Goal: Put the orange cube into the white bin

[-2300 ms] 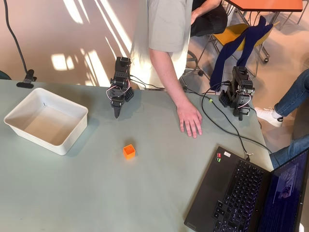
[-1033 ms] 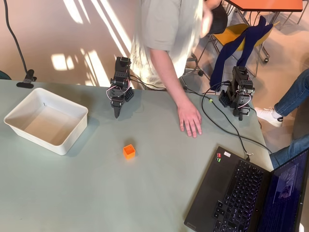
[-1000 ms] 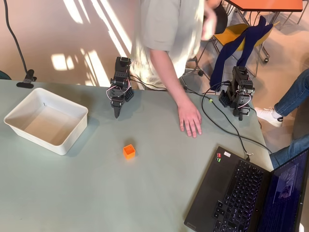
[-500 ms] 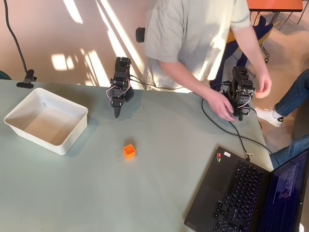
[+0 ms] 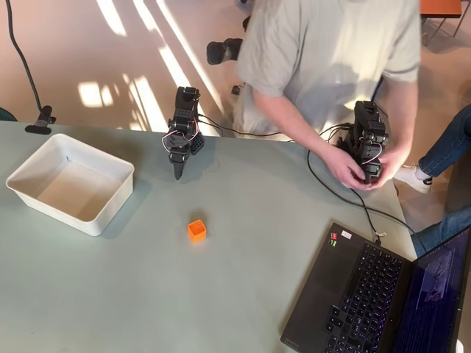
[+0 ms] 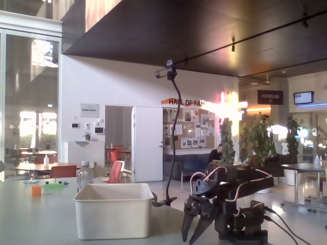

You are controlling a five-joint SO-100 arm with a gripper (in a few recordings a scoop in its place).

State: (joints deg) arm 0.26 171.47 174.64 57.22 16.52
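End effector (image 5: 177, 175) apart from orange cube (image 5: 196, 231)

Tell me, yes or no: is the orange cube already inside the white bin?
No. In the overhead view the orange cube sits on the bare table, well to the right of the white bin.

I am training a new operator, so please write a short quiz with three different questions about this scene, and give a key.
1. True or false: the orange cube already lies inside the white bin.
2. In the overhead view, the gripper is: A) gripping the cube, B) apart from the cube, nearer the table's far edge, C) inside the bin.
3. Fill in: at the lower right of the overhead view stands an open ____.

Key: 1. False, it sits on the table. 2. B. 3. laptop.
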